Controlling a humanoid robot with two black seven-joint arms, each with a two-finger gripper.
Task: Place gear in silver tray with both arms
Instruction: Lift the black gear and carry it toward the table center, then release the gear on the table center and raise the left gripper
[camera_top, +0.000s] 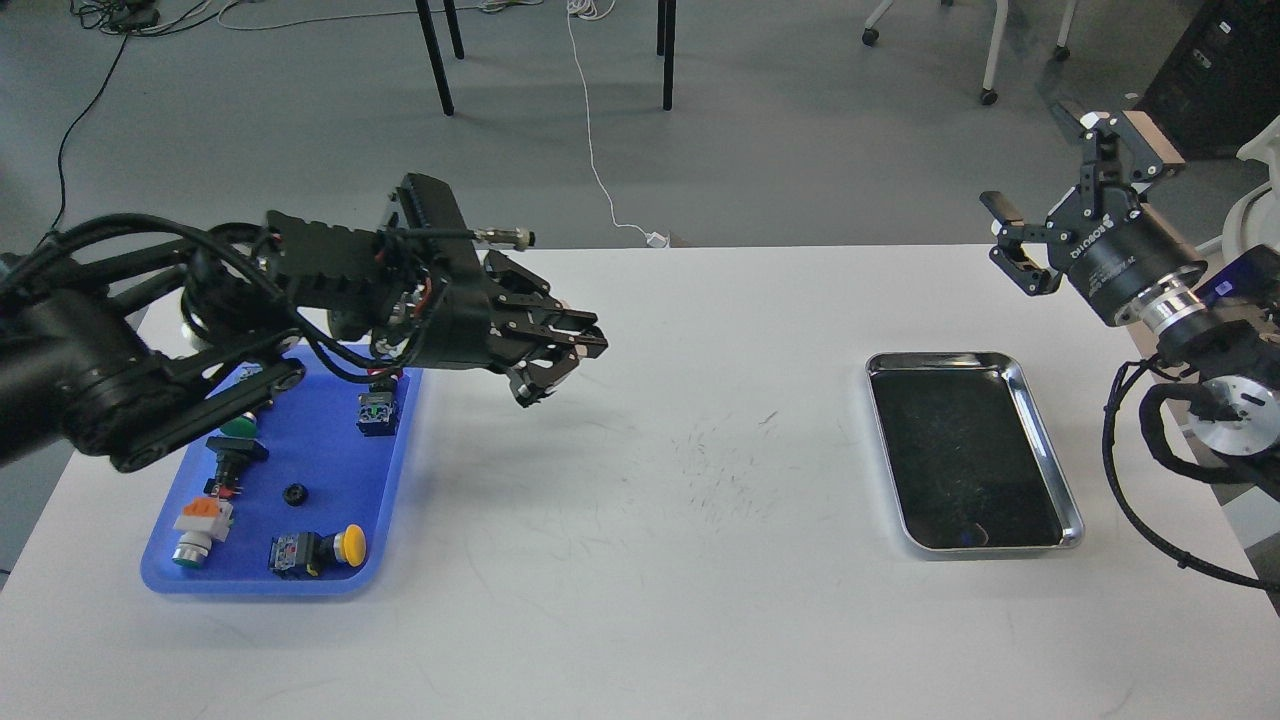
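Observation:
The gear (295, 492), a small black ring, lies in the blue plastic tray (335, 470) at the left. The silver tray (960, 450) sits at the right of the table with nothing in it. My left gripper (562, 368) hangs above the table just right of the blue tray. Its fingers are spread and I see nothing between them. My right gripper (1045, 170) is open and empty, raised over the table's far right edge, beyond the silver tray.
The blue tray also holds a yellow push button (338, 545), a green button (236, 426), an orange-and-white part (200, 523) and a switch block (374, 412). The white table (660, 560) lies between the trays. Chair and table legs stand on the floor behind.

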